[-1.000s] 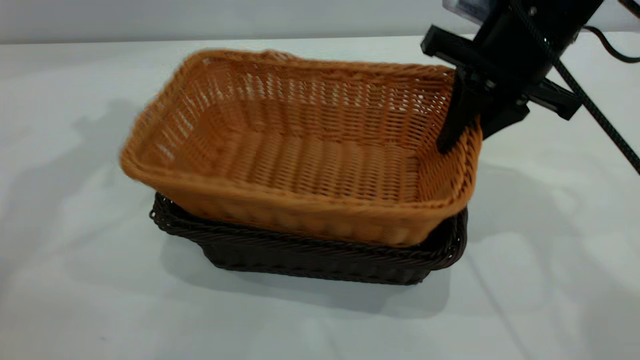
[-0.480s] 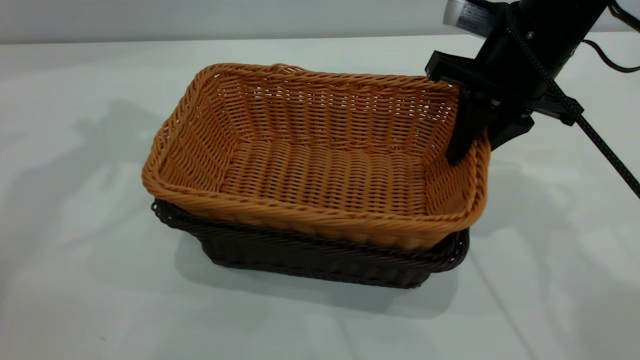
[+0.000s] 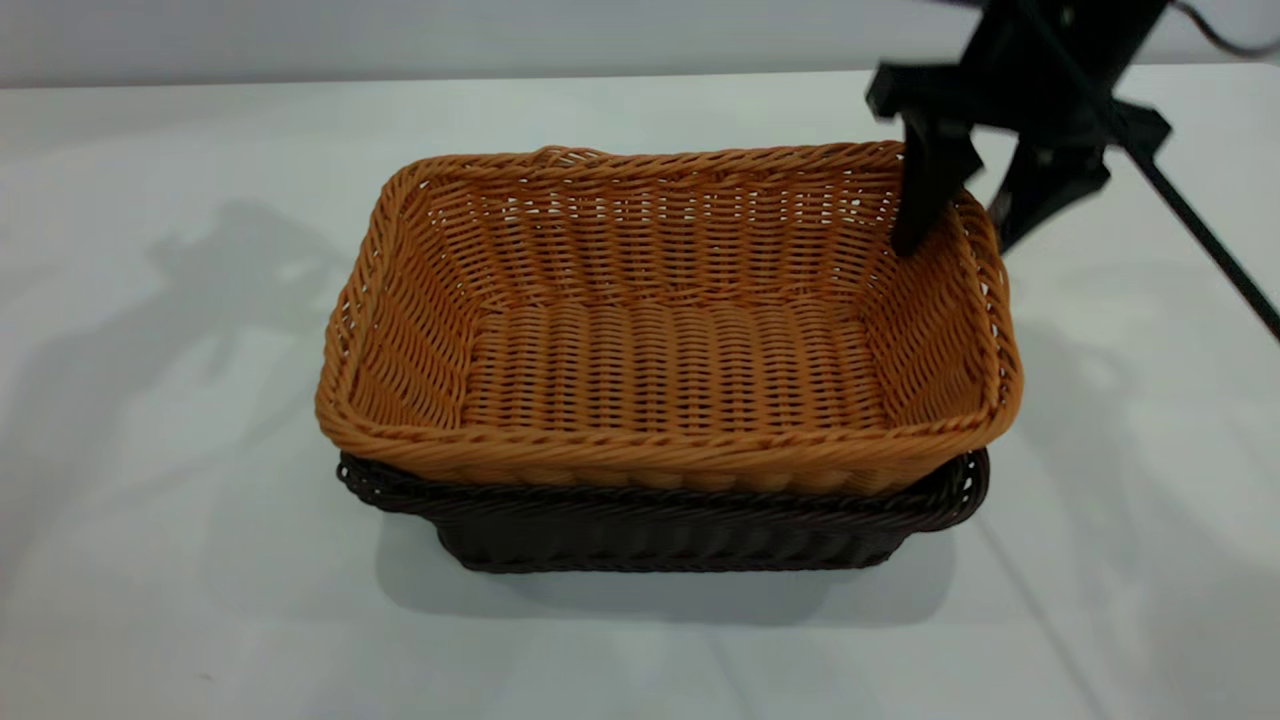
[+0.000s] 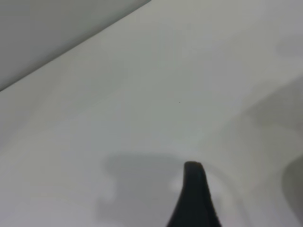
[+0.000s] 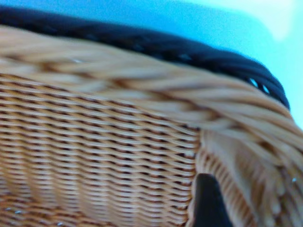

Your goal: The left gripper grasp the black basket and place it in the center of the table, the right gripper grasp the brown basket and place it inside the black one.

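The brown basket point(image 3: 660, 360) sits nested inside the black basket point(image 3: 660, 525) near the middle of the table point(image 3: 150, 600). Only the black basket's braided rim and lower wall show beneath it. My right gripper point(image 3: 957, 240) is at the brown basket's far right corner. It is open and straddles the rim, with one finger point(image 3: 925, 190) inside and the other outside. The right wrist view shows the brown basket's rim point(image 5: 142, 80), the black rim point(image 5: 156, 45) behind it and one finger point(image 5: 206, 203) against the inner wall. The left wrist view shows one dark finger point(image 4: 193, 189) of my left gripper over bare table.
The table's far edge point(image 3: 400, 80) runs along the back. A black cable point(image 3: 1210, 250) slopes down from the right arm at the right side. Arm shadows lie on the tabletop left of the baskets.
The brown basket has tilted level, dropped into the black basket and shifted right with it. My right gripper has moved toward the table's far edge and its fingers have spread off the rim.
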`<action>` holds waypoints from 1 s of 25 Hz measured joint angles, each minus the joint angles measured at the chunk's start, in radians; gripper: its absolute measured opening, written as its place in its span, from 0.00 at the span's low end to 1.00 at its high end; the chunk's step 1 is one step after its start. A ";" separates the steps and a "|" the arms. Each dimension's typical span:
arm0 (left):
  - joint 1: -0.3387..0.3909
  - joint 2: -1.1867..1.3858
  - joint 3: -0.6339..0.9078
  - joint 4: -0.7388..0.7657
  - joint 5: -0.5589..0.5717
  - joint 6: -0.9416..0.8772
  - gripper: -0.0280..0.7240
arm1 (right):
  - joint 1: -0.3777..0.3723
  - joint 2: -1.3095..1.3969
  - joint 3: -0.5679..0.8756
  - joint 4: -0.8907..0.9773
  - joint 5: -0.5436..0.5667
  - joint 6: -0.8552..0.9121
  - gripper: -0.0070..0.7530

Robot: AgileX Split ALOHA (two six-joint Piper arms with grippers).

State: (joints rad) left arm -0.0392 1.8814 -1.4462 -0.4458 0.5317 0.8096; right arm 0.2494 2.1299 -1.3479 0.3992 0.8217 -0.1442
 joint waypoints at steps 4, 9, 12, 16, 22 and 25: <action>0.000 0.000 0.000 0.001 0.000 0.000 0.71 | 0.000 -0.011 -0.058 -0.029 0.058 -0.003 0.66; 0.000 -0.043 0.000 0.004 0.020 -0.012 0.71 | 0.000 -0.135 -0.093 -0.071 0.090 0.004 0.71; 0.000 -0.127 0.000 0.004 0.047 -0.057 0.71 | 0.000 -0.277 -0.094 -0.073 0.099 0.004 0.72; 0.000 -0.268 0.000 0.004 0.120 -0.143 0.71 | 0.000 -0.511 -0.094 -0.074 0.130 0.004 0.72; 0.000 -0.480 0.000 0.008 0.303 -0.255 0.71 | 0.000 -0.845 -0.068 -0.074 0.253 0.004 0.72; 0.000 -0.562 0.000 0.012 0.403 -0.306 0.71 | 0.000 -1.009 0.017 -0.074 0.264 0.004 0.72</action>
State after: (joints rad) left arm -0.0392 1.3194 -1.4462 -0.4336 0.9343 0.5040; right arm 0.2494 1.1208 -1.3312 0.3256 1.0857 -0.1401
